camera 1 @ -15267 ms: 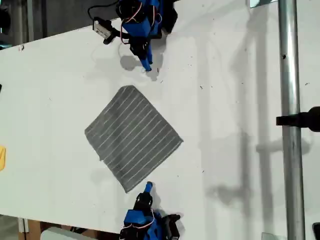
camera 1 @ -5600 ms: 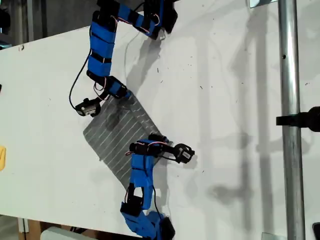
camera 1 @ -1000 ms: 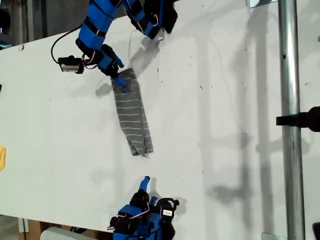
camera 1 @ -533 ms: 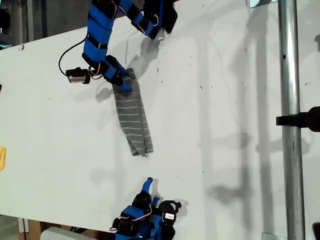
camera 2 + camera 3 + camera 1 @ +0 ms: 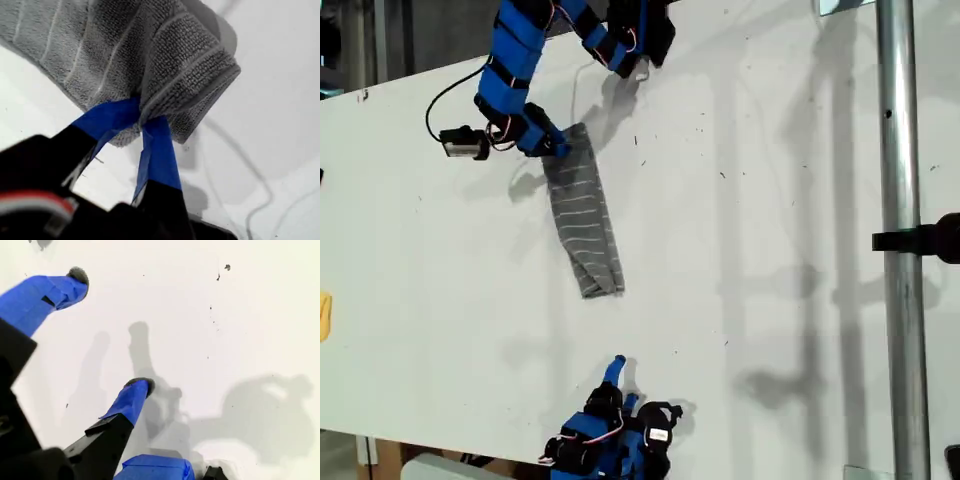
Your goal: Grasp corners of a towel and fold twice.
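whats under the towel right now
The towel lies as a narrow folded strip on the bare white table. My first gripper pinches its upper end. Whatever lies beneath or between the folded layers is covered by the cloth.

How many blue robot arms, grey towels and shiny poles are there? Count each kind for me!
Blue robot arms: 2, my first gripper pinching the towel, my second gripper over bare table.
Grey striped towels: 1, the towel.
Shiny metal poles: 1, the pole.
Total: 4
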Robot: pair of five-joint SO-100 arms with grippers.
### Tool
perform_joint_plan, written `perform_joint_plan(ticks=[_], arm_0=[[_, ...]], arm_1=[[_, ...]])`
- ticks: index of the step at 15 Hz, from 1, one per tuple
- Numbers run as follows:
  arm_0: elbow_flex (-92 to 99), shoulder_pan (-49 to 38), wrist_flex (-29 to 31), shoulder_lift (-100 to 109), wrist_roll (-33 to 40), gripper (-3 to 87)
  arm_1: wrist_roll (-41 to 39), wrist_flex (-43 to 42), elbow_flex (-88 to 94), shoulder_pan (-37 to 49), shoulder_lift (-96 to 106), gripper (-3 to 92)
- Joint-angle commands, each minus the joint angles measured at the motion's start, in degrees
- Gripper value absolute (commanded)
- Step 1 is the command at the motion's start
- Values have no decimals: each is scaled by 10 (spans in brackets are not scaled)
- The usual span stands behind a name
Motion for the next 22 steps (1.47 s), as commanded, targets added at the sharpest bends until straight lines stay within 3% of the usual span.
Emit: perform_joint_plan(ticks=[1,5,9,10,11,14,17,22], arm_0=[[-4,4,-8,7,2,341],[-2,4,-12,13,4,341],[0,6,-11,18,4,342],[0,6,-11,18,5,342],[0,5,-11,19,6,342],[1,4,-11,21,9,341],[1,4,-11,25,10,340],[5,4,-11,40,13,339]], arm_1=[[-19,36,-24,47,75,-2],[-26,21,44,96,85,-2],[-17,-33,110,70,70,-2],[-8,-32,113,70,42,68],[6,-18,108,70,17,329],[58,66,85,85,108,347],[70,207,-16,116,233,332],[81,256,-62,139,245,358]])
